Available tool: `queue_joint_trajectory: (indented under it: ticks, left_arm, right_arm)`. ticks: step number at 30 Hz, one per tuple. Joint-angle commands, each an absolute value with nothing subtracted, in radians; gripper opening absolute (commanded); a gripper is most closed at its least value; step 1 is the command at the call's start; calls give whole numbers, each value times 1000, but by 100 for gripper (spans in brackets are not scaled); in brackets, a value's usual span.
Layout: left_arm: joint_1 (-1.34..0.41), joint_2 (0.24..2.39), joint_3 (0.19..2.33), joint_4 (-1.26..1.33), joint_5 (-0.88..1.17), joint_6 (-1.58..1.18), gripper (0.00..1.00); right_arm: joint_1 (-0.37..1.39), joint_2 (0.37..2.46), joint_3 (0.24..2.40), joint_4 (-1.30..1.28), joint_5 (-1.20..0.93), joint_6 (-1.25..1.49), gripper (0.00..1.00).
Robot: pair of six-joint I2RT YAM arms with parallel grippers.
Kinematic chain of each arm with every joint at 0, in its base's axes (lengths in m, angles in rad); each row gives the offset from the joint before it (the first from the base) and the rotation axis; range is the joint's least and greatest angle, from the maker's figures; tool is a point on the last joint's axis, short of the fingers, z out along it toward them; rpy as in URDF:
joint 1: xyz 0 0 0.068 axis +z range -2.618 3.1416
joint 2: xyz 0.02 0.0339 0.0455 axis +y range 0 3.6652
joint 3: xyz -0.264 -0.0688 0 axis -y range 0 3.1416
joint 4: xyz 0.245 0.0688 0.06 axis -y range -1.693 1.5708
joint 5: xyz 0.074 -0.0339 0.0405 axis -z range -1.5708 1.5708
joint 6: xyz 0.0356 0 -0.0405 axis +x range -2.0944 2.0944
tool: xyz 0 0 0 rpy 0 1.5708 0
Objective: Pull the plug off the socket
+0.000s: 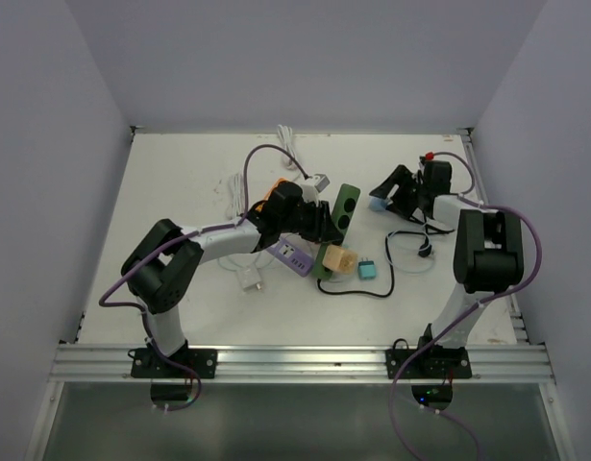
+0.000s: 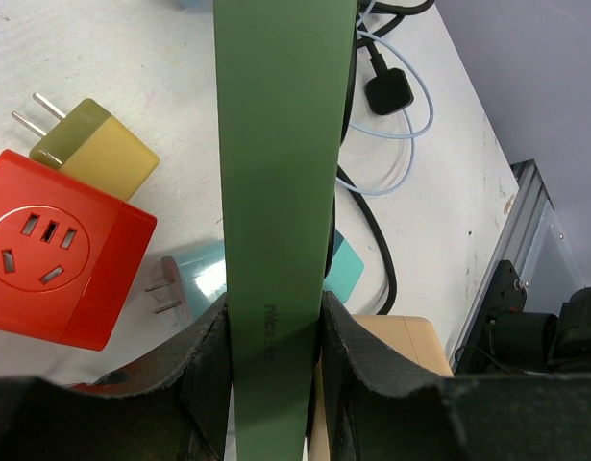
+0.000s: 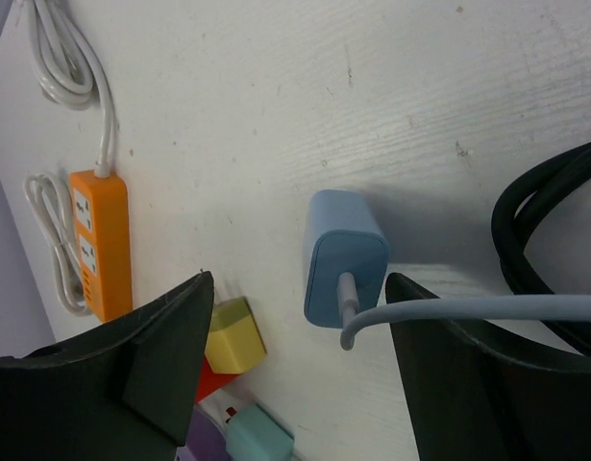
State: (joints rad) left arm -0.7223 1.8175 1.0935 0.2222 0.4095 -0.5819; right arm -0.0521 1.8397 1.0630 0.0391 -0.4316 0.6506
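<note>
**Left to right, top view with wrist views.** At left, your left gripper (image 1: 319,223) is clamped on the green power strip (image 1: 345,213). In the left wrist view its fingers (image 2: 204,360) press both long sides of the strip, which runs straight away from them up the frame. Beside the strip lie a red socket cube (image 2: 60,252) and a yellow plug (image 2: 93,146), neither of them touched.

To the right of the strip's far end, and apart from it, the blue plug (image 1: 378,204) lies on the white table (image 1: 180,182). No part of it sits in a socket, so you may judge the pull itself as done.

At right, your right gripper (image 1: 389,195) stands over the plug with its jaws spread wide and holding nothing. In the right wrist view the plug (image 3: 345,252) lies on the table between the two fingers and touches neither. Its long axis runs up the frame, parallel to the fingers. Its pale cable (image 3: 468,309) leaves the near end and bends right, toward a black cord (image 3: 550,226).

The right arm is much the nearer to the plug. An orange power strip (image 3: 101,240) lies well to the left in that view.
</note>
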Motion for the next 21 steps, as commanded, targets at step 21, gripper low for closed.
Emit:
queue_joint_trajectory:
  ticks: [21]
  left_arm:
    - [-713,1815,1244,202,307,-627,0]
  right_arm:
    - [29,1034,669,-87,-531,522,99]
